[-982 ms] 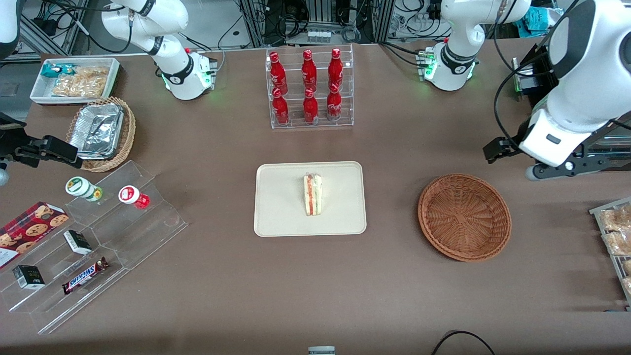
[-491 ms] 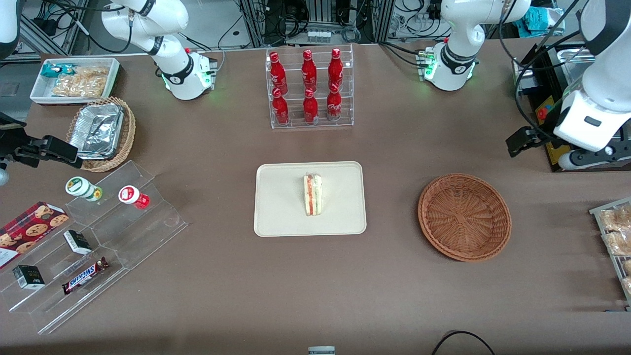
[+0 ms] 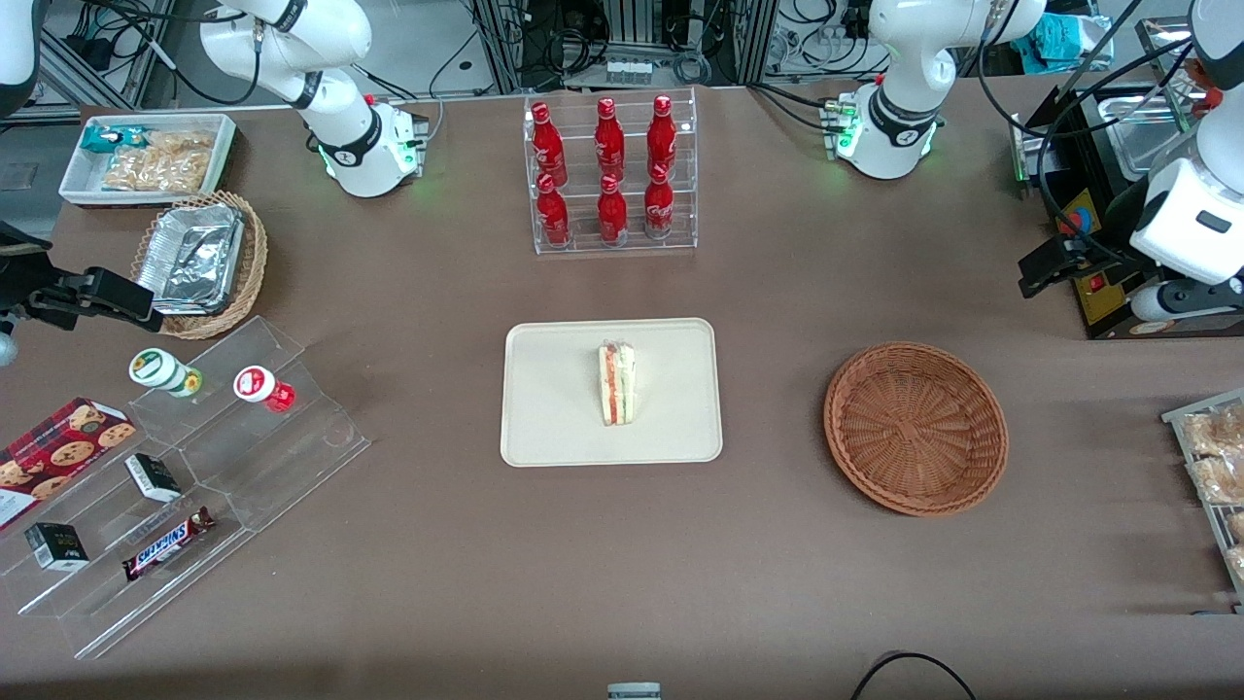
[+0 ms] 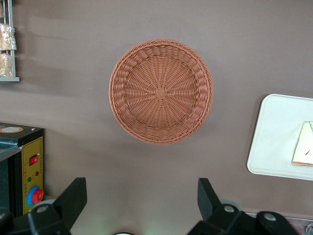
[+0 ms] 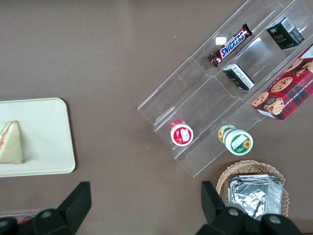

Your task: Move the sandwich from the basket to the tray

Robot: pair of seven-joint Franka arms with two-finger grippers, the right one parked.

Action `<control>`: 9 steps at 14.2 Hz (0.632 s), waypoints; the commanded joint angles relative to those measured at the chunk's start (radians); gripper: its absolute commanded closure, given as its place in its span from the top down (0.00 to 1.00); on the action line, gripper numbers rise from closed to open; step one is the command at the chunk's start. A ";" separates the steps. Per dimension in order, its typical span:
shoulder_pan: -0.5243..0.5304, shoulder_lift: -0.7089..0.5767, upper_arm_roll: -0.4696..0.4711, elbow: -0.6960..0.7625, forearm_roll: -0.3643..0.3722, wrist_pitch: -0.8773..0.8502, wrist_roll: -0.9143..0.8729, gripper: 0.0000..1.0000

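The sandwich (image 3: 616,383), a white wedge with red and green layers, lies on the cream tray (image 3: 554,389) at the table's middle. The reddish-brown basket (image 3: 915,427) stands empty beside the tray, toward the working arm's end. My left gripper (image 3: 1048,265) hangs high above the table, farther from the front camera than the basket and nearer the working arm's end. In the left wrist view the gripper (image 4: 141,196) is open and empty, with the basket (image 4: 161,91), the tray (image 4: 276,137) and the sandwich (image 4: 304,150) below. The right wrist view shows the sandwich (image 5: 11,143) on the tray (image 5: 44,137).
A clear rack of red bottles (image 3: 610,175) stands farther from the front camera than the tray. A black box with red buttons (image 3: 1093,253) sits near the gripper. A rack of snacks (image 3: 1210,476) lies at the working arm's end. A clear stepped stand (image 3: 185,486) and a tan basket of foil trays (image 3: 199,258) lie toward the parked arm's end.
My left arm has drawn back from over the basket toward the working arm's end of the table, away from the front camera. Sandwich, tray and basket have not moved.
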 commanded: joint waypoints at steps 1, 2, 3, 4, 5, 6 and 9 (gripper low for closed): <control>0.011 -0.007 -0.007 0.017 -0.005 -0.033 0.015 1.00; 0.011 -0.007 -0.007 0.017 -0.005 -0.033 0.015 1.00; 0.011 -0.007 -0.007 0.017 -0.004 -0.033 0.025 1.00; 0.011 -0.006 -0.007 0.017 -0.004 -0.031 0.017 1.00; 0.011 -0.006 -0.007 0.017 -0.004 -0.031 0.022 1.00; 0.011 -0.006 -0.007 0.017 -0.004 -0.033 0.019 1.00; 0.011 -0.006 -0.007 0.017 -0.002 -0.033 0.020 1.00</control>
